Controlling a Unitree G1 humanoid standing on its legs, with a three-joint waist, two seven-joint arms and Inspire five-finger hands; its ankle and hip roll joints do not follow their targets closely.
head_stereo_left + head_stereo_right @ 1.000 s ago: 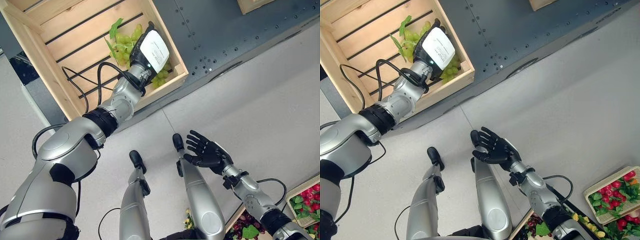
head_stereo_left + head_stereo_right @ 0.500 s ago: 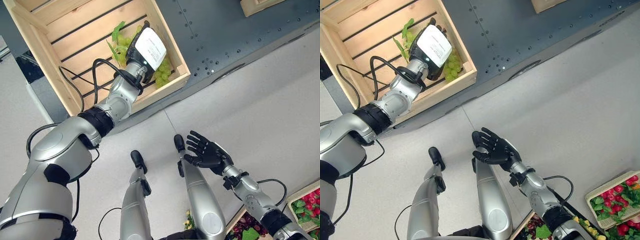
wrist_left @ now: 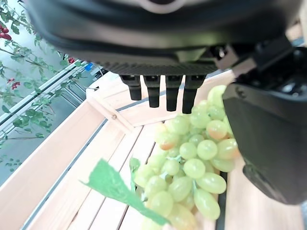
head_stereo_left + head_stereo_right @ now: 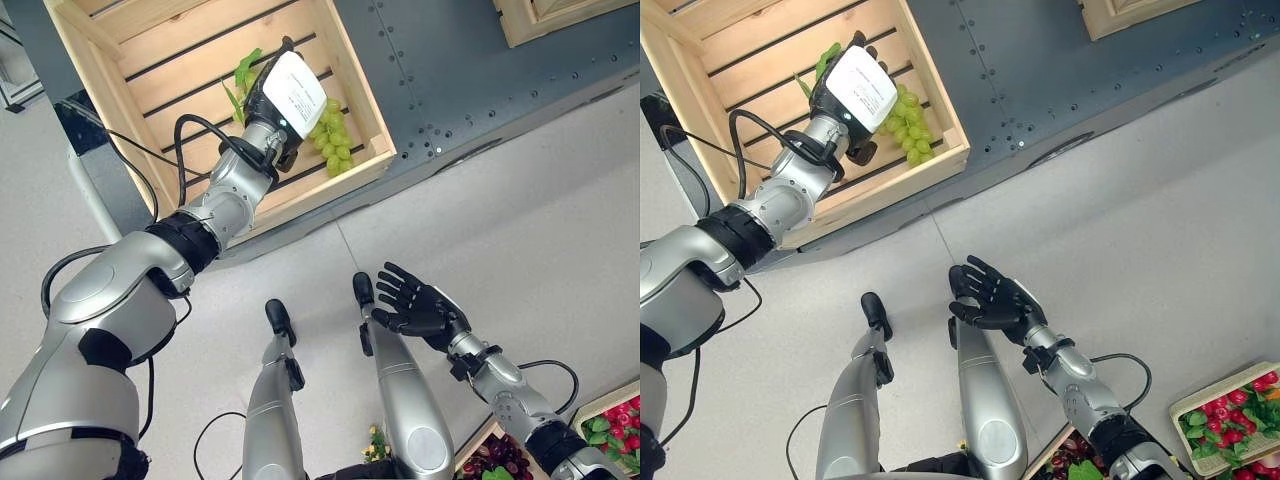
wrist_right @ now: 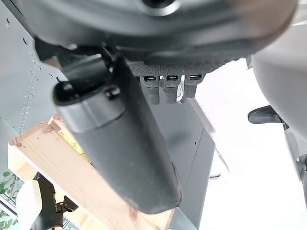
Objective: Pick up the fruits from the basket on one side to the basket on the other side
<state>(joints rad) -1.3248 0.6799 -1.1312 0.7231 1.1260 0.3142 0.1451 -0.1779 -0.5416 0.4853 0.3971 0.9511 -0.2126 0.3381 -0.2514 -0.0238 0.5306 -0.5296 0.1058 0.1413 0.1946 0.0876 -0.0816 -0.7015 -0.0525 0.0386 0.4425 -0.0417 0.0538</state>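
Observation:
A bunch of green grapes (image 4: 335,140) with a leaf lies in the near right corner of a slatted wooden crate (image 4: 180,50). My left hand (image 4: 285,95), its back white-covered, hovers over the bunch's left part. In the left wrist view its fingers (image 3: 160,88) stand straight above the grapes (image 3: 192,167), with the thumb (image 3: 271,139) beside them and nothing pinched. My right hand (image 4: 415,305) is held open, palm up, low in front of me above the grey floor.
The crate rests on a dark riveted metal platform (image 4: 450,70); a second wooden crate (image 4: 540,15) sits at the top right. At the lower right are a tray of red fruits with leaves (image 4: 610,420) and dark grapes (image 4: 495,460).
The camera has shifted. My left hand has drawn back from the crate's corner, so more of the grape bunch lies uncovered. The right hand has stayed as it was.

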